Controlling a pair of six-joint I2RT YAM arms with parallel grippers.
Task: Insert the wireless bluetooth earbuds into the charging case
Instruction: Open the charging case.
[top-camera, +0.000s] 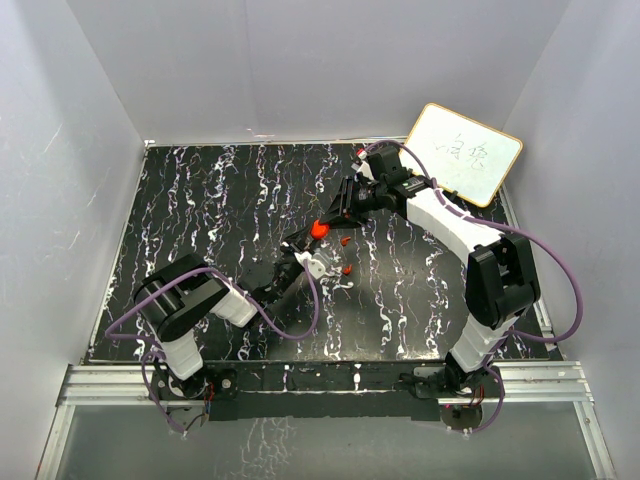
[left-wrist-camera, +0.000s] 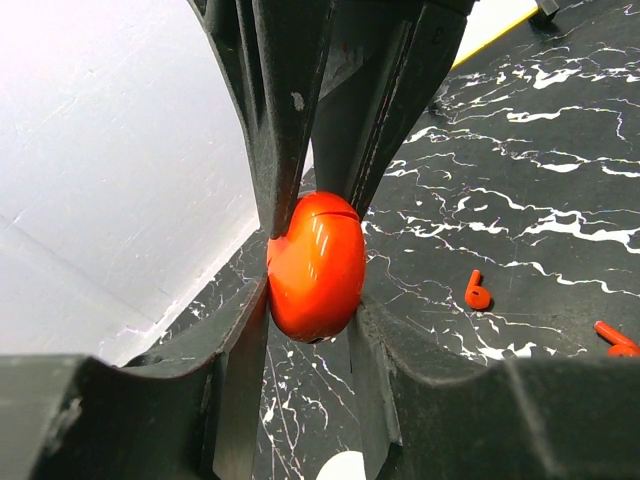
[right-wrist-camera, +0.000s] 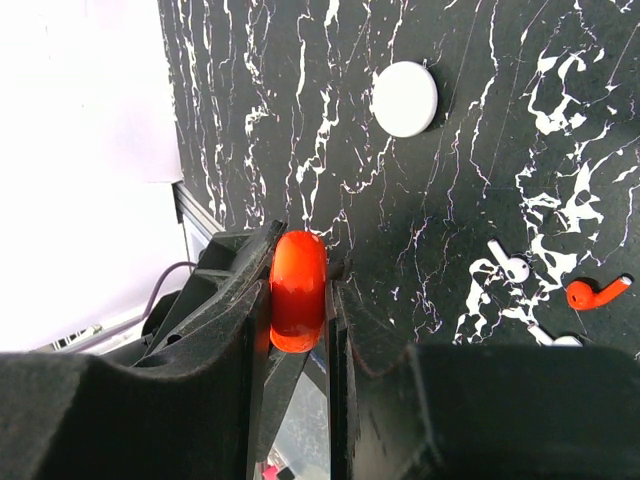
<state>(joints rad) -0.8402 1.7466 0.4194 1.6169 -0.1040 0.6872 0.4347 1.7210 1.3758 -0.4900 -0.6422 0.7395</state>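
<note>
The charging case (left-wrist-camera: 318, 255), a glossy red round puck, is held on edge above the black marbled table (top-camera: 200, 220). My left gripper (left-wrist-camera: 314, 298) is shut on its lower part, a finger pressed to each side. My right gripper (right-wrist-camera: 298, 300) comes in from the opposite side and is shut on the same charging case (right-wrist-camera: 298, 275). In the top view the two grippers meet at the charging case (top-camera: 318, 228) near the table's middle. Two tiny red earbuds (left-wrist-camera: 477, 291) (left-wrist-camera: 615, 337) lie loose on the table to the right of the case. One red earbud (right-wrist-camera: 595, 293) shows in the right wrist view.
A white round disc (right-wrist-camera: 404, 98) lies on the table below the grippers, along with small white pieces (right-wrist-camera: 512, 267). A whiteboard (top-camera: 463, 152) leans at the back right corner. White walls enclose the table on three sides.
</note>
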